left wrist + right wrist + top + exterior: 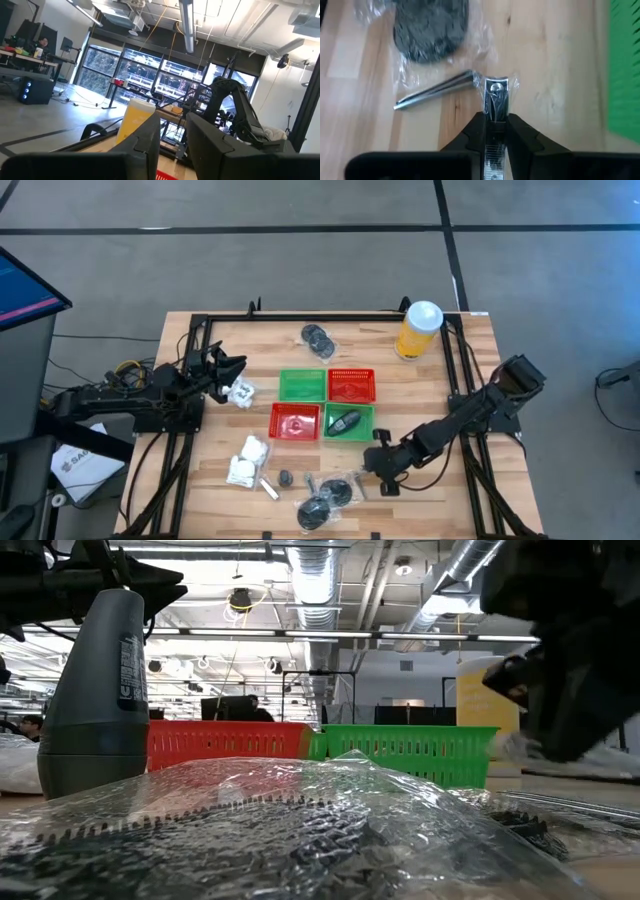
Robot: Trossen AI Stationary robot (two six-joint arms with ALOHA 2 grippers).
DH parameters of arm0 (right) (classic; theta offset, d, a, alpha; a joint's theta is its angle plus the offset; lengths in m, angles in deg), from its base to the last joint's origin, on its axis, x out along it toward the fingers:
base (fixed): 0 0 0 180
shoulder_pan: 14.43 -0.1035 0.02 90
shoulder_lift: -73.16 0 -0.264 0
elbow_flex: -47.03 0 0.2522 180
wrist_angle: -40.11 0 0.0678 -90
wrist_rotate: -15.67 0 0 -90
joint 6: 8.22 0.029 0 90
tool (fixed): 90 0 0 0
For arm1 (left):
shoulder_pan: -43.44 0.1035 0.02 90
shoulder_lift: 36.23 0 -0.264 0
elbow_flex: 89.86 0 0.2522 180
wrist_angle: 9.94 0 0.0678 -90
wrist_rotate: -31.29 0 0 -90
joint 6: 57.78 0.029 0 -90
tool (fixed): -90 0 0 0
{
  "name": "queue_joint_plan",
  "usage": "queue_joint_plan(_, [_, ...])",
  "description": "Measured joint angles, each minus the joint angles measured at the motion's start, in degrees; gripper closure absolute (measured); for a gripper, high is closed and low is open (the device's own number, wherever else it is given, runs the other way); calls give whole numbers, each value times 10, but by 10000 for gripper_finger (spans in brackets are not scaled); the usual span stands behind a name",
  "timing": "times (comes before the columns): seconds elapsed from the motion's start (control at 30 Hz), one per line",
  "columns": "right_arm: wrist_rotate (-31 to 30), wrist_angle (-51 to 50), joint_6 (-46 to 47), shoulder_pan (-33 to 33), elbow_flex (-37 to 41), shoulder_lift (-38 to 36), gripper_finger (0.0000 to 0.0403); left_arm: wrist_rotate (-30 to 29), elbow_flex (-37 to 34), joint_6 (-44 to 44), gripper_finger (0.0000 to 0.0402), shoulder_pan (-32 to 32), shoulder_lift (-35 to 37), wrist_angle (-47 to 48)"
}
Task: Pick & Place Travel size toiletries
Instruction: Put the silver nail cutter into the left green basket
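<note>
- Across the wooden table (430, 385), four mesh baskets sit in the middle as a block: a green basket (301, 385) and a red basket (351, 385) on the far row, another red basket (295, 421) and another green basket (348, 422) on the near row.
- Far right on the table stands a tall yellow cup (418, 330) with a white lid.
- Left of the baskets, the left gripper (236, 381) hangs above the table edge with nothing at its fingertips; a white puffy packet (241, 392) lies on the table below it.
- Near right of the baskets, the right gripper (496, 131) is low over the table, its fingers narrowed onto a silvery nail clipper (495, 102) in clear wrap.
- Just beside the clipper lie a thin silvery metal tool and a dark grey disc (431, 27) in clear wrap.
- More white packets (247, 460) lie at the near left; another wrapped disc (318, 336) lies beyond the baskets.
</note>
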Motion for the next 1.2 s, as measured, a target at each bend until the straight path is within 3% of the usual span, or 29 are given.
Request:
queue_joint_plan(0.23, [-34,4,-27,5,-1,-59,363,27,0,0,314,0,-3,-21])
queue_joint_plan(0.4, [-66,10,-54,27,-1,-100,363,66,0,0,314,0,-46,-78])
queue_joint_plan(0.67, [-82,29,-106,74,-2,-156,363,66,14,1,314,-12,-198,-205])
queue_joint_plan(0.97, [-83,78,-178,123,-2,-185,363,66,115,77,314,-59,-375,-215])
queue_joint_plan(1.2, [-83,137,-229,157,-2,-188,363,66,181,82,314,-68,-479,-220])
